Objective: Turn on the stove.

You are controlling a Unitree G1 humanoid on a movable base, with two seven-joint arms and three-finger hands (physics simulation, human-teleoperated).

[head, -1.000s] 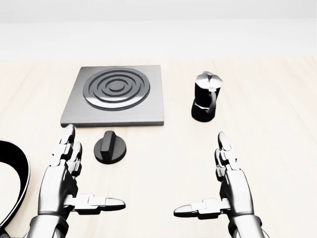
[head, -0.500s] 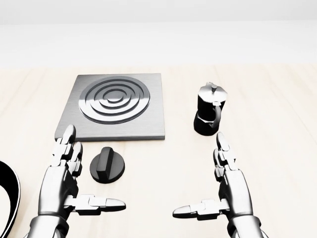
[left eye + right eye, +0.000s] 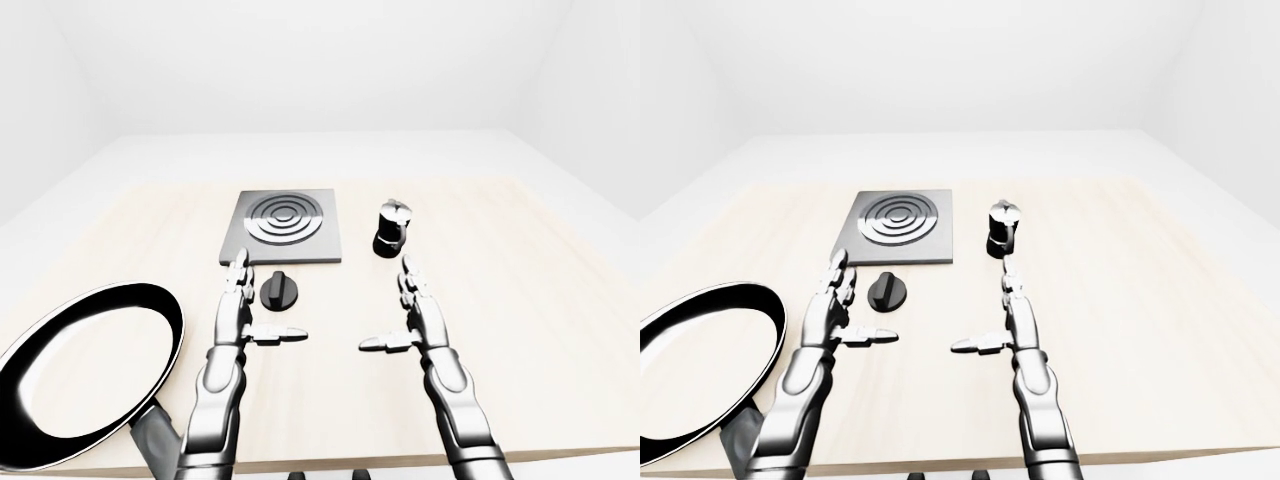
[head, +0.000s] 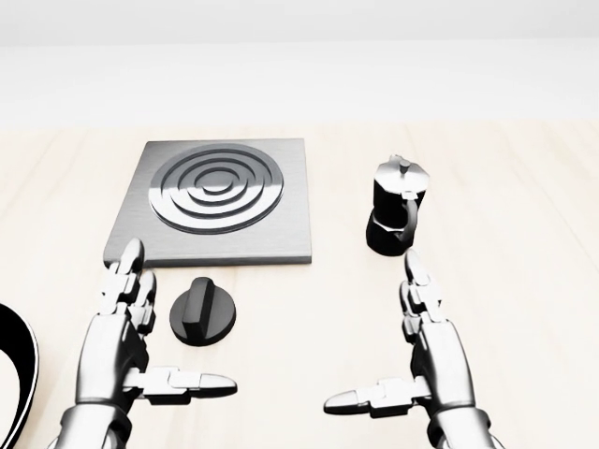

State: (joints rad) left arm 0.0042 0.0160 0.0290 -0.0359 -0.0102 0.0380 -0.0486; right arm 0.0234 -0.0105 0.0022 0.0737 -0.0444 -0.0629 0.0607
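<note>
A grey square stove plate [image 4: 217,201] with round coil rings lies on the pale wooden table, upper left of centre in the head view. Its black round knob [image 4: 203,313] sits just below the plate. My left hand [image 4: 140,346] is open, fingers straight, thumb out, just left of the knob and apart from it. My right hand [image 4: 412,355] is open too, thumb pointing left, well to the right of the knob, below the moka pot.
A black moka pot [image 4: 397,218] stands right of the stove plate, just above my right hand. A large frying pan [image 3: 85,372] with a black rim and a pale inside lies at the table's lower left. The table edge [image 3: 330,466] runs along the bottom of the left-eye view.
The camera tilted up over the first half second, so the stove, knob and pot shifted down in the picture. Both hands stay open and have barely moved.
</note>
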